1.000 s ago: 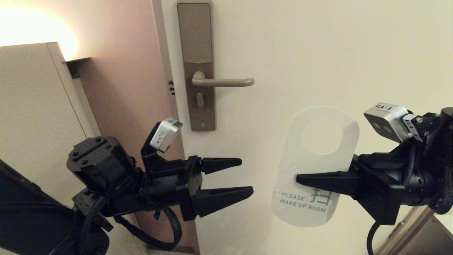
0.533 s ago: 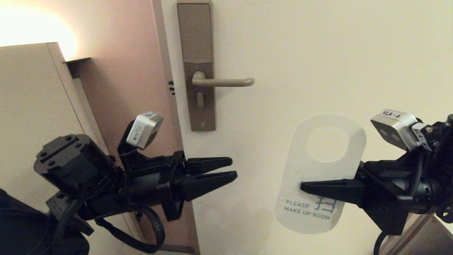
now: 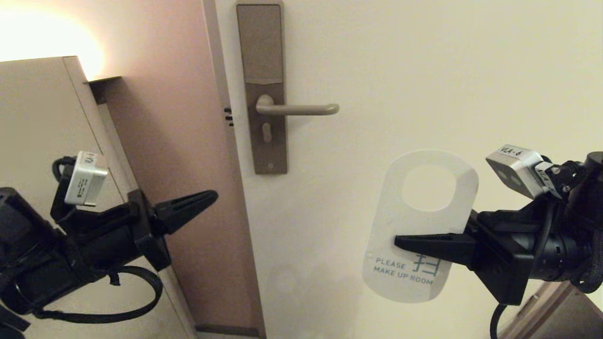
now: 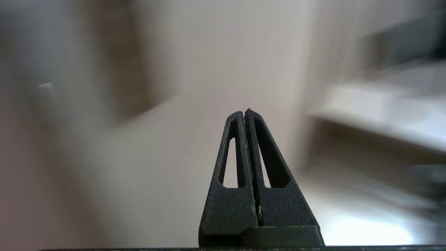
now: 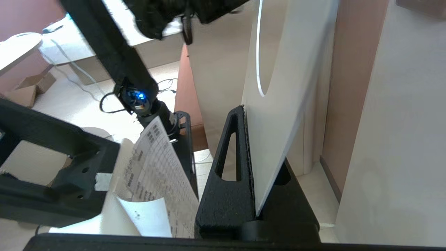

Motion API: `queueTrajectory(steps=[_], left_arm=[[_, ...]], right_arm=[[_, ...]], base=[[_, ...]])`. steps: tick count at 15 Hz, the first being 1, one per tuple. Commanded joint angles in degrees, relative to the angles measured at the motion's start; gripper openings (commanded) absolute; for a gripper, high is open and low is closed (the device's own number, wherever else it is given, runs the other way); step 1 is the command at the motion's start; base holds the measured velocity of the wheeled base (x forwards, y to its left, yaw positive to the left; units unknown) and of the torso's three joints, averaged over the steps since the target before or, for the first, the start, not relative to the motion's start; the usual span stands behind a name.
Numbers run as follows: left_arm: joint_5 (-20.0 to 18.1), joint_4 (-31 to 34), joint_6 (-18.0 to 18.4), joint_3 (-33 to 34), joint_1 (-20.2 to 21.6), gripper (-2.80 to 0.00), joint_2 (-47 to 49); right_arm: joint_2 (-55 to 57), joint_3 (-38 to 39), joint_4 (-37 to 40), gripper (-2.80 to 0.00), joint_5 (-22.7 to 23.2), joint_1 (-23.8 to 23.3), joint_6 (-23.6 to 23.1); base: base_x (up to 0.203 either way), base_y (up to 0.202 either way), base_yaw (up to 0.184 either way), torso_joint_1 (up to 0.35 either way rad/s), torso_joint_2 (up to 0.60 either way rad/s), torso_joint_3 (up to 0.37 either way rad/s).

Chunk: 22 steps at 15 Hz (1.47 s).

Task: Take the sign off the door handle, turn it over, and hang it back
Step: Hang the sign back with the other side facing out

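Observation:
The sign (image 3: 400,221) hangs in the air before the door, lower right of the bare door handle (image 3: 301,109). Its white side with "PLEASE MAKE UP ROOM" faces me, and its oval hole is at the top. My right gripper (image 3: 398,241) reaches in from the right and is shut on the sign's lower half. The right wrist view shows the sign (image 5: 278,115) edge-on, pinched between the right gripper (image 5: 244,108) jaws. My left gripper (image 3: 214,194) is shut and empty, far to the left in front of the door frame. In the left wrist view the left gripper (image 4: 245,112) has its fingers pressed together.
The handle sits on a tall brown lock plate (image 3: 261,47) at the cream door's (image 3: 424,70) left edge. A pinkish door frame (image 3: 179,117) and a beige cabinet (image 3: 42,117) stand to the left. A printed paper sheet (image 5: 156,167) hangs by the robot's body.
My left gripper has shut from wide open and drawn back to the left, away from the sign. The right gripper still holds the sign in nearly the same place.

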Motion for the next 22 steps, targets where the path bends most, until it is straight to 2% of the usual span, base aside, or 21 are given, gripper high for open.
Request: queueTrajectory(steps=[1, 2, 4, 7, 8, 10, 14, 19, 22], left_arm=[[11.37, 9.77, 9.99, 1.99, 4.18, -2.80, -6.58], [17.85, 13.23, 13.57, 3.30, 6.21, -2.80, -9.55], [26.70, 16.09, 15.97, 7.09, 8.86, -2.80, -13.82], [33.34, 16.82, 16.66, 14.26, 11.34, -2.80, -20.40], [34.52, 17.53, 16.38, 15.69, 12.36, -2.80, -22.81], [36.24, 22.01, 15.80, 15.78, 14.53, -2.80, -27.06], [36.78, 31.14, 15.43, 15.79, 15.64, -2.80, -40.02], [36.36, 53.41, 14.70, 15.80, 15.53, -2.80, -63.28], [35.88, 66.24, 14.47, 15.80, 13.37, -2.80, -78.33]], right_arm=[[0.20, 0.03, -0.30, -2.80, 0.22, 0.03, 0.07], [0.20, -0.06, -0.30, -2.80, 0.22, -0.15, 0.07], [0.20, -0.06, -0.30, -2.80, 0.22, -0.44, 0.07], [0.29, -0.32, -0.30, -2.80, 0.22, -0.50, 0.07], [0.47, -0.67, -0.30, -2.80, 0.22, -0.50, 0.07], [1.18, -1.37, -0.30, -2.80, 0.22, -0.86, 0.07], [1.60, -1.82, -0.39, -2.80, 0.22, -2.17, 0.06], [1.16, -1.73, -0.30, -2.80, 0.22, -3.93, -1.25], [1.21, -1.73, -0.30, -2.80, 0.22, -3.93, -1.60]], base=[[0.000, 0.000, 0.000, 0.000, 0.00, 0.000], [0.000, 0.000, 0.000, 0.000, 0.00, 0.000], [0.000, 0.000, 0.000, 0.000, 0.00, 0.000], [0.000, 0.000, 0.000, 0.000, 0.00, 0.000], [0.000, 0.000, 0.000, 0.000, 0.00, 0.000], [0.000, 0.000, 0.000, 0.000, 0.00, 0.000], [0.000, 0.000, 0.000, 0.000, 0.00, 0.000], [0.000, 0.000, 0.000, 0.000, 0.00, 0.000], [0.000, 0.000, 0.000, 0.000, 0.00, 0.000]])
